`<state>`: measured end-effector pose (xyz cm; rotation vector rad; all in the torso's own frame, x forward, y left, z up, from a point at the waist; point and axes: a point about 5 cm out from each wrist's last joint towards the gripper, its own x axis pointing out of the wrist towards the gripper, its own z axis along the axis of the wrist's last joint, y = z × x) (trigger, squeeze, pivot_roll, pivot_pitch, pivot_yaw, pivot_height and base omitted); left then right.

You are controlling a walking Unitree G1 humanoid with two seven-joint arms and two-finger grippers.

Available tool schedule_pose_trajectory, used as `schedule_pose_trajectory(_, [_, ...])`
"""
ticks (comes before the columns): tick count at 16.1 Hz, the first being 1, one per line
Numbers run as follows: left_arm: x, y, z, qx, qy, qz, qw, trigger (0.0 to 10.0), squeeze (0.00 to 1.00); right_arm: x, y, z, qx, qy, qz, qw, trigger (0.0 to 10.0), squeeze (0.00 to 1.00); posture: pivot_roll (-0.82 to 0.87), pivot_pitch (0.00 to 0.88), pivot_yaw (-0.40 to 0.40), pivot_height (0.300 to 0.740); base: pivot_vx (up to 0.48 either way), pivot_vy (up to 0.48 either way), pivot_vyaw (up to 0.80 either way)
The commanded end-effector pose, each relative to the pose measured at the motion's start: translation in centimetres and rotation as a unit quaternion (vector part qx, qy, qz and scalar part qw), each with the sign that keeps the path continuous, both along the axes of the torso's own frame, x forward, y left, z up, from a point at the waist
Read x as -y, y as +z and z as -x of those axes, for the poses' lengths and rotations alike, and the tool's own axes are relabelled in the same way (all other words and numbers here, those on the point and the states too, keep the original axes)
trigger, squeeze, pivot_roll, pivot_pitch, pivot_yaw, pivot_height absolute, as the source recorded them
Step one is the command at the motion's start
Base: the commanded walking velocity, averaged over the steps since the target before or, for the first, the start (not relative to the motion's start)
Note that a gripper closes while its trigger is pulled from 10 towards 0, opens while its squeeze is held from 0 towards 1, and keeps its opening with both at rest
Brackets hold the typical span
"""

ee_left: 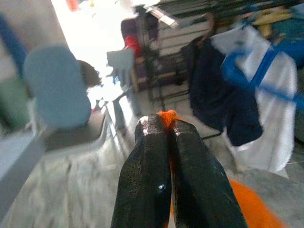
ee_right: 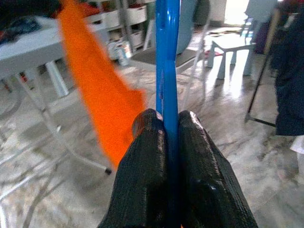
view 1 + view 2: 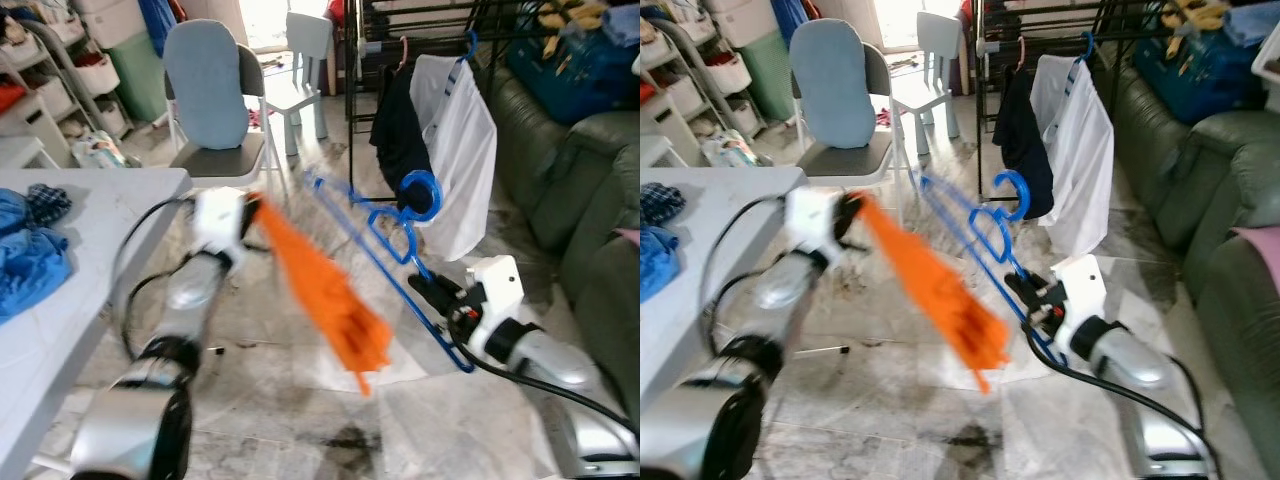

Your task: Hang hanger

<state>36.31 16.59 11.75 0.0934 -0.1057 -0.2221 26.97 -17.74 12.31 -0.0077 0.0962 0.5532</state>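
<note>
Your right gripper (image 3: 432, 290) has its jaws clamped on the blue hanger's (image 3: 375, 225) sloping shoulder arm, hook raised toward one o'clock, where the drying rack (image 3: 420, 20) stands. Your left gripper (image 1: 167, 142) pinches the orange garment (image 3: 325, 290) at its top, likely holding it ready to drape; it trails toward five o'clock, apart from the hanger.

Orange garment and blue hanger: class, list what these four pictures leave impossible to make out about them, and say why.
- Orange garment: motion blur in both eye views hides what kind of clothing it is.
- Blue hanger: blurred, so the exact shape of its far end is unclear.
- Left gripper: its fingers cover the pinched cloth.
- Right gripper: the hanger's ends run off the right wrist view.
</note>
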Motion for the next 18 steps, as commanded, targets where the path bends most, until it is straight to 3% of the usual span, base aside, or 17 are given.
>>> schedule_pose_trajectory(1, [-1.0, 0.4, 0.0, 0.007, 0.021, 0.011, 1.000, 10.0, 0.00, -0.2, 0.7, -0.4, 0.012, -0.009, -0.014, 1.000, 10.0, 0.00, -0.19, 0.000, 0.037, 0.740, 0.000, 0.000, 0.00])
schedule_pose_trajectory(2, [-1.1, 0.2, 0.3, 0.001, 0.001, 0.032, 0.999, 10.0, 0.00, -0.9, 0.4, -0.2, 0.011, -0.003, -0.003, 1.000, 10.0, 0.00, -0.19, 0.000, 0.034, 0.740, 0.000, 0.000, 0.00])
schedule_pose_trajectory(7, [1.2, 0.6, 0.4, 0.002, -0.068, 0.034, 0.997, 10.0, 0.00, -1.2, -0.3, 0.3, -0.001, -0.033, -0.005, 0.999, 10.0, 0.00, -0.20, 0.000, 0.045, 0.740, 0.000, 0.000, -0.09])
schedule_pose_trajectory(18, [2.0, 0.2, 1.0, -0.020, -0.096, 0.040, 0.994, 10.0, 0.00, -1.9, -0.3, -0.2, -0.003, -0.028, -0.002, 1.000, 10.0, 0.00, -0.20, 0.000, 0.052, 0.740, 0.278, 0.000, -0.59])
